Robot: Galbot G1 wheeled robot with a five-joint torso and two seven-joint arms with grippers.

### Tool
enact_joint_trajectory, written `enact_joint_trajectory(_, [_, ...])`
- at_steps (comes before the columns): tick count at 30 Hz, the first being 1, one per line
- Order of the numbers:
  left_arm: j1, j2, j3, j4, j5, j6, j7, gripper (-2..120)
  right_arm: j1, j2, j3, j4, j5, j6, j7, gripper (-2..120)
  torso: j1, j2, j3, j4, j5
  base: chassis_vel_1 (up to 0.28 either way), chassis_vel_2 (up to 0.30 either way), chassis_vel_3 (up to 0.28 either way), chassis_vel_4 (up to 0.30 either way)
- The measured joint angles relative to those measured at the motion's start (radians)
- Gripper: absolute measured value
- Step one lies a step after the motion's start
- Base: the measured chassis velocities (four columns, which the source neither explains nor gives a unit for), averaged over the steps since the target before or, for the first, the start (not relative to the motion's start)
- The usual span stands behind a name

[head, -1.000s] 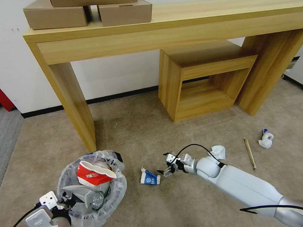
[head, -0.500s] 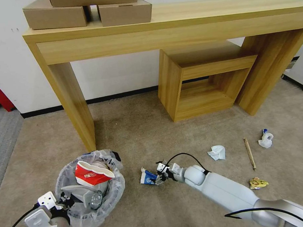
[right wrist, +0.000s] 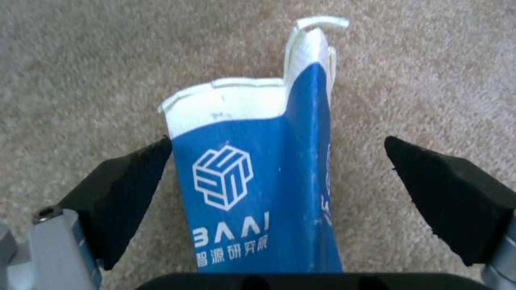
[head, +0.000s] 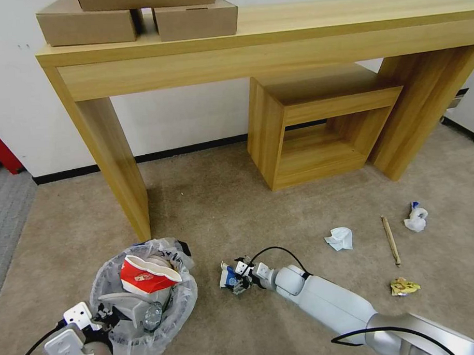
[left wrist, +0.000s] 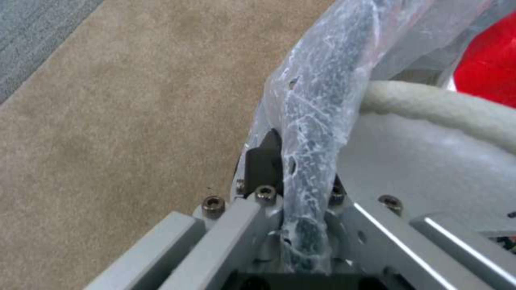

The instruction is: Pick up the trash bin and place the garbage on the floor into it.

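2 black wedge pads of your right gripper (right wrist: 277, 177) stood spread on either side of the flattened blue-white carton (right wrist: 258, 181) lying on beige carpet (right wrist: 80, 60), its torn open end pointing away from the wrist. Your left gripper (left wrist: 293, 209) pinched the crinkly liner over the trash bin (head: 143, 300) rim.

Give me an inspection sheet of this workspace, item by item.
Surface: beige carpet.
Job's things: trash bin holds red cup; blue-white carton on carpet; tissue wad, wooden stick, yellow wrapper scattered.
Clutter: cardboard boxes on table.
Grippers: left gripper shut on bin rim; right gripper open, fingers straddling carton.
Cables: black cable looping over right wrist.
Surroundings: wooden table, cubby shelf.
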Motion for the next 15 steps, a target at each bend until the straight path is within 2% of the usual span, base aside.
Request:
enact_joint_trajectory(12, [0.000,0.008,0.005,0.007,0.002,-0.007,0.001,0,-0.002,0.030,0.014,-0.069,-0.019,0.028,0.008,99,0.000,0.000,0.000,0.0000,0.0001,0.000,0.000,0.000,0.000])
enact_joint_trajectory(15, [0.000,0.010,0.006,0.012,0.004,-0.009,0.001,0,-0.008,0.037,0.022,-0.074,-0.018,0.026,0.024,87,0.000,0.000,0.000,0.0000,0.0001,0.000,0.000,0.000,0.000])
